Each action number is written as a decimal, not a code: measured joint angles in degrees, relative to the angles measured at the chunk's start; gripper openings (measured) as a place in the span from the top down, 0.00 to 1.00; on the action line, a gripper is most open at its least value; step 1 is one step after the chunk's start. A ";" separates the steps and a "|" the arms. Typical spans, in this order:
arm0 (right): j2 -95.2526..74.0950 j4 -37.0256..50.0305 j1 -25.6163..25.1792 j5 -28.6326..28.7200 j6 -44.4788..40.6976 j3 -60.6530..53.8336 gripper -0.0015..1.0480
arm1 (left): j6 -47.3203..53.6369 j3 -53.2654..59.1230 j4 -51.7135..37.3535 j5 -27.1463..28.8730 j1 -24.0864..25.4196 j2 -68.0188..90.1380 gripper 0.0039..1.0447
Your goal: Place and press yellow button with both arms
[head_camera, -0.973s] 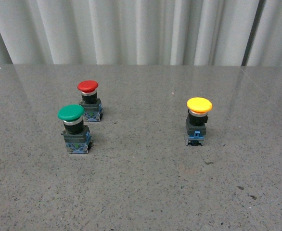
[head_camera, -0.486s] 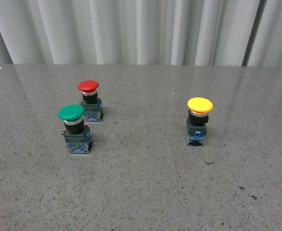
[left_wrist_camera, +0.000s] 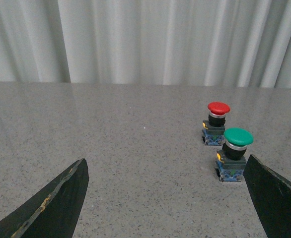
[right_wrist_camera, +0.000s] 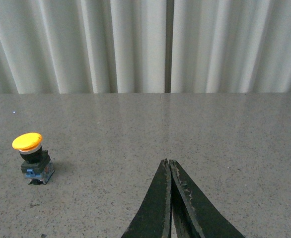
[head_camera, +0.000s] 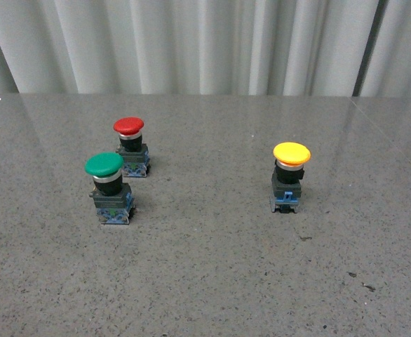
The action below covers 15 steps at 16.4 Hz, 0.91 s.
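The yellow button (head_camera: 290, 177) stands upright on the grey stone table, right of centre in the front view, with a yellow mushroom cap over a black body and a blue base. No arm shows in the front view. In the right wrist view the yellow button (right_wrist_camera: 31, 157) stands well off to one side of my right gripper (right_wrist_camera: 169, 161), whose black fingers are shut together on nothing. My left gripper (left_wrist_camera: 166, 166) is open and empty, its two black fingers wide apart above the table. The yellow button is out of the left wrist view.
A green-capped button (head_camera: 108, 187) and a red-capped button (head_camera: 130, 147) stand close together on the left of the table (head_camera: 212, 281). The green button (left_wrist_camera: 234, 154) stands close to one left finger, the red button (left_wrist_camera: 216, 124) behind it. White curtains (head_camera: 191, 42) hang behind the table.
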<state>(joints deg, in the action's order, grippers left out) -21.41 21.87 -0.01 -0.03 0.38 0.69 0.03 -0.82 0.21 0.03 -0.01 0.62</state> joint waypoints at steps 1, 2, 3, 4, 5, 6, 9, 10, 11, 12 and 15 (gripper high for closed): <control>0.48 -0.52 0.00 0.00 0.00 0.00 0.98 | 0.00 0.00 0.00 0.00 0.00 0.00 0.06; 0.96 -1.09 0.00 0.00 0.00 0.00 0.98 | 0.00 0.00 0.00 0.00 0.00 0.00 0.06; 1.16 -1.42 0.00 0.00 0.00 0.00 0.98 | -0.02 0.00 0.00 0.00 0.00 0.00 0.06; 1.57 -1.97 0.00 0.00 0.00 0.00 0.98 | 0.00 0.00 0.00 0.00 0.00 0.00 0.06; 1.97 -2.51 0.00 0.00 0.00 0.00 0.98 | 0.00 0.00 0.00 -0.02 0.00 0.00 0.06; 2.60 -3.26 0.00 0.00 0.00 0.00 0.98 | 0.00 0.00 0.00 0.00 0.00 0.00 0.06; 4.70 -5.03 0.00 0.00 0.00 0.00 0.98 | 0.00 0.00 0.00 0.00 0.00 0.00 0.06; 6.43 -6.56 0.00 0.00 0.00 0.00 0.98 | 0.00 0.00 0.00 0.00 0.00 0.00 0.06; 9.44 -9.84 0.00 0.00 0.00 0.00 0.98 | 0.00 0.00 0.00 0.00 0.00 0.00 0.06; 11.74 -12.35 0.00 0.00 0.00 0.00 0.98 | 0.00 0.00 0.00 0.00 0.00 0.00 0.06; 21.18 -22.10 0.00 0.07 0.00 0.02 0.98 | 0.00 0.00 0.02 -0.02 0.00 0.00 0.06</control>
<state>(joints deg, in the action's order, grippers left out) -0.23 -0.23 -0.01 0.03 0.38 0.71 0.03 -0.82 0.23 0.01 -0.01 0.62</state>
